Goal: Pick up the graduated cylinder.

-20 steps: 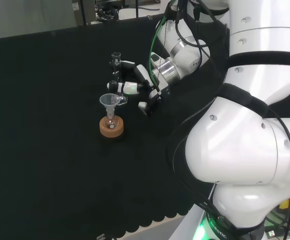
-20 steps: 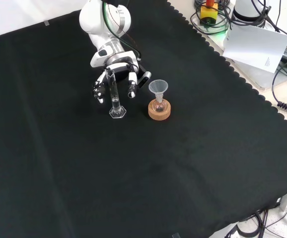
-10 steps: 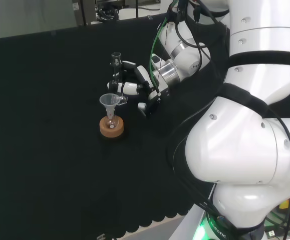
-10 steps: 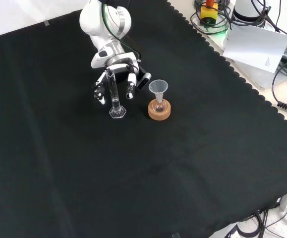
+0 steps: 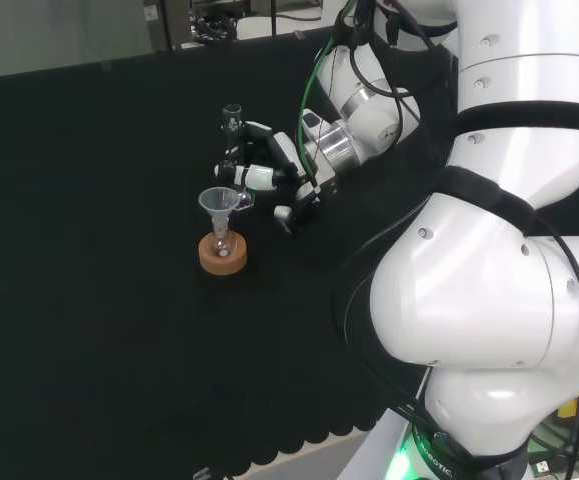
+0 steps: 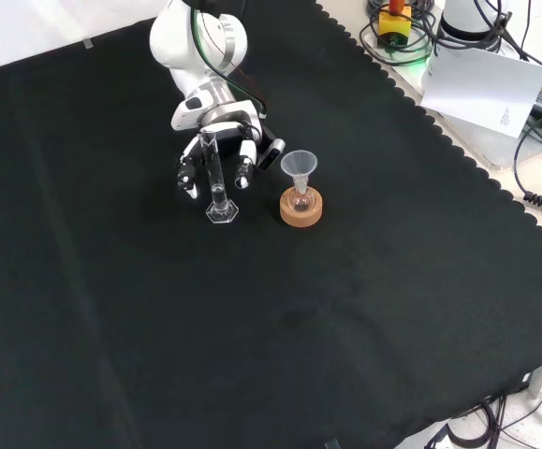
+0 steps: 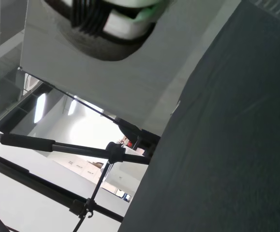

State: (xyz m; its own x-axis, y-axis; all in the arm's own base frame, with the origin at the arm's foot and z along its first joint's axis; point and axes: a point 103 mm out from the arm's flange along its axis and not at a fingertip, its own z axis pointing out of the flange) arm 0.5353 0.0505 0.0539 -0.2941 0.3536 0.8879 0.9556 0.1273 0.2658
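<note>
The clear graduated cylinder (image 6: 216, 178) stands upright on its hexagonal foot on the black cloth (image 6: 345, 327). In the head view the graduated cylinder (image 5: 231, 130) rises just left of the hand. The black and white hand (image 6: 224, 123) reaches down behind it, its fingers (image 6: 244, 170) spread and hanging on both sides of the tube. I see gaps between the fingers and the glass, so the hand (image 5: 281, 165) is open. A blurred white part of the hand (image 7: 110, 24) shows in the wrist view.
A clear funnel (image 6: 299, 166) sits in a small flask on a cork ring (image 6: 302, 211), just right of the cylinder in the front view. The cork ring (image 5: 222, 256) lies nearer than the hand in the head view. Cables and paper (image 6: 486, 84) lie beyond the cloth's scalloped edge.
The hand has crept closer to the cylinder and its fingers have drawn in a little on either side of the tube. The cylinder and funnel have not moved.
</note>
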